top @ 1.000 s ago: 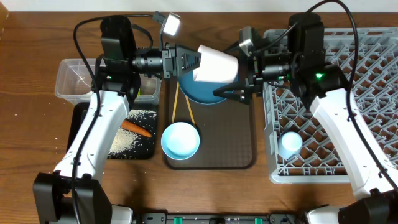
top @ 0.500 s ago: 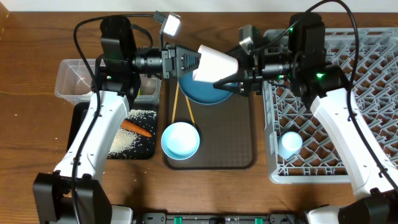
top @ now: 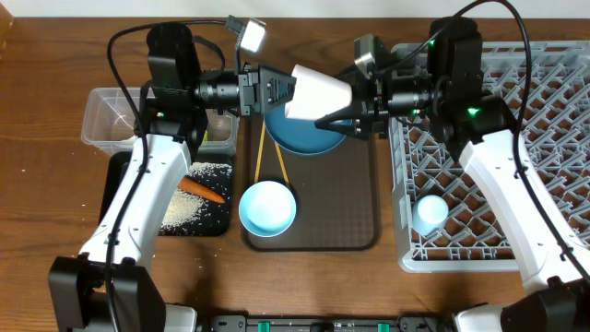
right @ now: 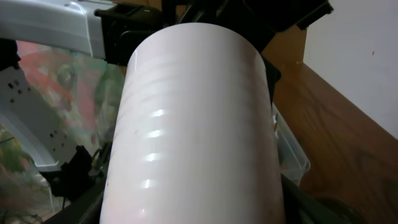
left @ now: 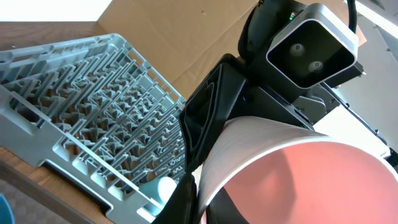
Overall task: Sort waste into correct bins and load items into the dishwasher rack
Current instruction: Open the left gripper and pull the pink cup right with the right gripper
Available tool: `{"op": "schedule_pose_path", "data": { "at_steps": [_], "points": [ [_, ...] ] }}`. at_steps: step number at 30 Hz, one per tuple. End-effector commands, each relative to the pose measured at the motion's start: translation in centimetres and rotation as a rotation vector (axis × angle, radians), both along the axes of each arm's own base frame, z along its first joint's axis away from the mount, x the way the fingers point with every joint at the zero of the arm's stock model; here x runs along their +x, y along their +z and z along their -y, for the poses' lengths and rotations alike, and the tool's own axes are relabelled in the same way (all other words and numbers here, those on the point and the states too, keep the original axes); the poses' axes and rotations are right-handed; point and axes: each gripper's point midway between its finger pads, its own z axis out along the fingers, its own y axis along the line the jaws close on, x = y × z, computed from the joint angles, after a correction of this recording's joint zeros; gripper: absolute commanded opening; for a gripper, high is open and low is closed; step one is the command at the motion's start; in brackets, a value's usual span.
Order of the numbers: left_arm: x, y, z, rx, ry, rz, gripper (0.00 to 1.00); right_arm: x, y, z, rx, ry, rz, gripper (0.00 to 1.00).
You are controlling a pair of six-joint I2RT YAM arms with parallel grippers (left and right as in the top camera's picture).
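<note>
A pale pink cup (top: 318,94) hangs in the air above the large blue plate (top: 297,138), held from both sides. My left gripper (top: 284,92) is shut on its rim; the left wrist view shows the pink inside (left: 311,180) and my finger pinching the rim (left: 199,199). My right gripper (top: 339,118) is shut round the cup's base end; the cup fills the right wrist view (right: 193,124). The grey dishwasher rack (top: 525,111) stands at the right with a light-blue cup (top: 430,213) in it. A white-inside bowl (top: 268,207) and chopsticks (top: 260,159) lie on the brown tray.
The brown serving tray (top: 346,217) is in the middle. A black tray (top: 118,175) at the left holds a carrot (top: 201,190) and rice (top: 184,210). A clear tub (top: 109,115) stands behind it. The rack also shows in the left wrist view (left: 93,112).
My right gripper's fingers were spread wide beside the cup a second ago; they have closed onto it. The left gripper and cup have hardly moved.
</note>
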Motion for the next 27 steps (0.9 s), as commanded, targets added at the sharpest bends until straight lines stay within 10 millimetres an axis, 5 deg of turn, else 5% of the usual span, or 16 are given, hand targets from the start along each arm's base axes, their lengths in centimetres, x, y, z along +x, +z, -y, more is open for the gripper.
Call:
{"op": "schedule_pose_path", "data": {
  "at_steps": [1,6,12,27],
  "points": [
    [0.1,0.2,0.0,0.001,0.007,0.003,0.17,-0.6,0.4,-0.3,0.023,0.04,-0.007,0.33],
    [0.0,-0.5,0.0,0.004,0.007,-0.011,0.43,-0.5,0.5,-0.4,0.025,0.037,-0.016,0.32],
    [0.2,-0.7,-0.1,0.006,0.019,-0.009,0.55,-0.4,0.5,-0.4,0.022,0.03,-0.023,0.3],
    [2.8,-1.0,-4.2,0.011,0.155,-0.014,0.6,2.1,-1.4,1.6,-0.048,-0.139,-0.161,0.28]
  ]
}}
